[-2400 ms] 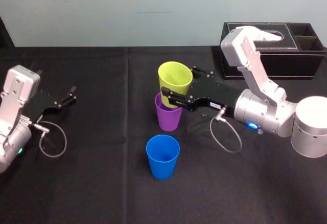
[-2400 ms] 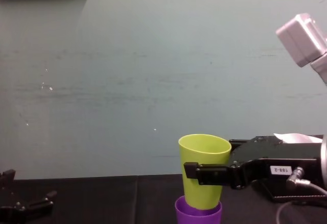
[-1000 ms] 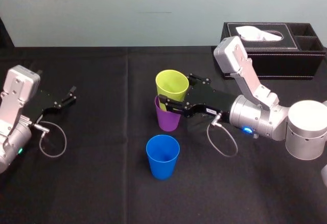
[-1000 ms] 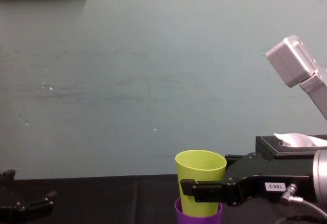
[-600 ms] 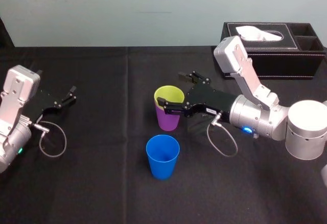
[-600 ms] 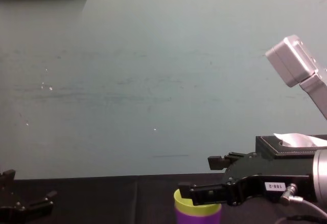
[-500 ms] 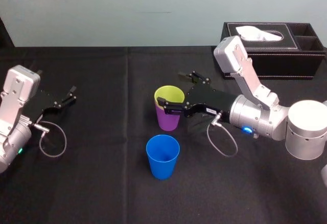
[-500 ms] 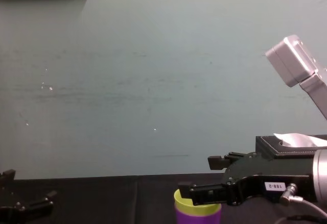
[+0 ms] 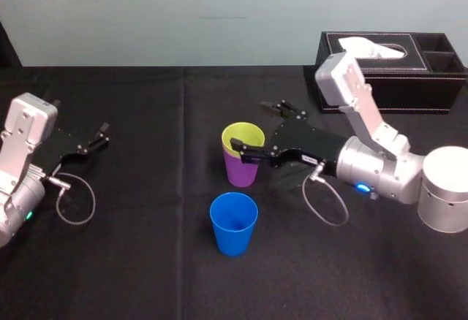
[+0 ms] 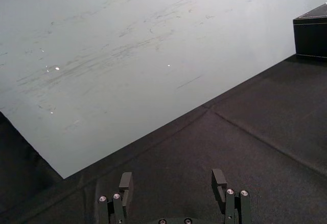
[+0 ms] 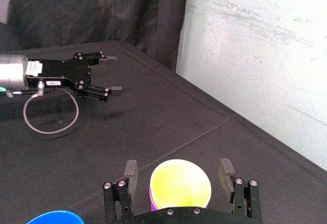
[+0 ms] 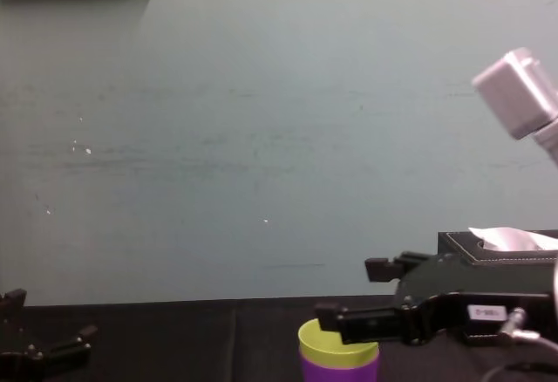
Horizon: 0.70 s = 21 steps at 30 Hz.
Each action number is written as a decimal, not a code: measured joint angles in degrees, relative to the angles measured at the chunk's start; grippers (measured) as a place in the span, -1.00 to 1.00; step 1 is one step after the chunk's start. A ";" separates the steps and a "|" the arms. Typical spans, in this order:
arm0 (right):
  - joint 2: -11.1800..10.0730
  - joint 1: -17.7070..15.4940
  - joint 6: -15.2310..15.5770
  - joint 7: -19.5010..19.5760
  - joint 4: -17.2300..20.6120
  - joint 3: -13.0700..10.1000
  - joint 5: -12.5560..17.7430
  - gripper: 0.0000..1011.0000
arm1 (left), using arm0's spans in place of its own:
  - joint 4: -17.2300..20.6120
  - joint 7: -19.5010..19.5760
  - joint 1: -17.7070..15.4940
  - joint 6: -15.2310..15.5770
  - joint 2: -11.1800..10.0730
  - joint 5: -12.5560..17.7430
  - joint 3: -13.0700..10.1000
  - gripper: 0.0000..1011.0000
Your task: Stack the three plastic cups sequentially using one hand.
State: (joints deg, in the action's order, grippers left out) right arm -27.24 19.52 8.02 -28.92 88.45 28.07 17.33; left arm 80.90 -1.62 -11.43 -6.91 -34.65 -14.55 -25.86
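The yellow-green cup (image 9: 243, 136) sits nested in the purple cup (image 9: 240, 171) mid-table, and the blue cup (image 9: 233, 224) stands alone just in front of them. My right gripper (image 9: 248, 126) has its fingers spread either side of the yellow-green rim, gripping nothing. My left gripper (image 9: 104, 134) rests well off to the left, fingers apart.

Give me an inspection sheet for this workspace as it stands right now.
Surface: table under black cloth, seam lines visible.
Job's things: yellow-green cup nested in purple cup; blue cup stands alone, nearer the robot.
Clutter: black tissue box at far right.
Grippers: right gripper open, fingers either side of the yellow-green cup's rim; left gripper open, parked at left.
Cables: grey cable loop by the left wrist, another by the right.
Surroundings: teal wall behind.
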 joint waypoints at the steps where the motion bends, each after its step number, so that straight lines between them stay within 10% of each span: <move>1: -0.34 -0.38 -0.07 0.00 0.55 -0.27 0.19 0.98 | 0.00 0.00 0.00 0.00 0.00 0.00 0.00 1.00; 21: -11.41 -10.88 -1.50 -3.78 10.27 -4.07 4.81 0.98 | 0.00 0.00 0.00 0.00 0.00 0.00 0.00 1.00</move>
State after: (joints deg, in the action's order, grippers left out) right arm -38.65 8.64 6.52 -32.70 98.73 24.01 22.14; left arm 80.90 -1.62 -11.43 -6.91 -34.64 -14.55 -25.86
